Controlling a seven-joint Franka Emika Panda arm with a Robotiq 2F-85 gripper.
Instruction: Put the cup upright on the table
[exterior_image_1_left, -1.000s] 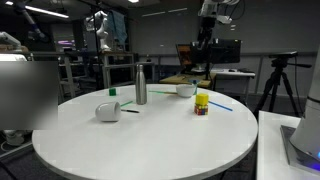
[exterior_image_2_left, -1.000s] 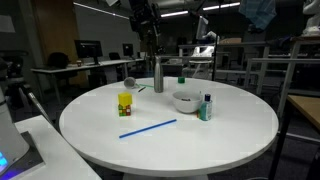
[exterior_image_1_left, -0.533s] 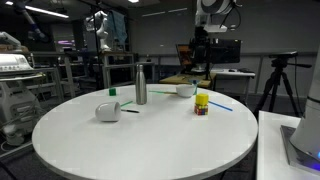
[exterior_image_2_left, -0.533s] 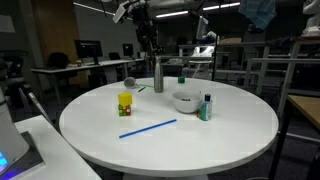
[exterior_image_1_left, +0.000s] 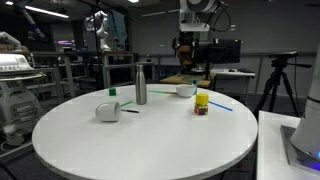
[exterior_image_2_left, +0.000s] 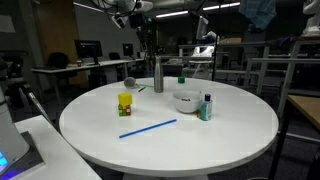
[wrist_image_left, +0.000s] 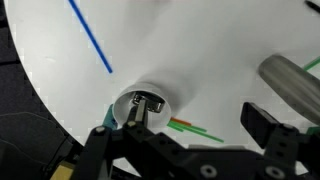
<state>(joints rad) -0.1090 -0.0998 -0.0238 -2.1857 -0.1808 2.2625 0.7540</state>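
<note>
White counter (exterior_image_1_left: 150, 140) carried the pale cup (exterior_image_1_left: 108, 112) lying on its side at the left, near the upright steel bottle (exterior_image_1_left: 140, 84). Further right sat a white bowl (exterior_image_1_left: 186, 90). In the wrist view the fingers (wrist_image_left: 262, 125) stood spread apart, holding nothing.

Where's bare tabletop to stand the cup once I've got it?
The broad near side of the table in an exterior view, in front of the cup and yellow object, is bare. Crowded at the far edge: steel bottle, bowl.
</note>
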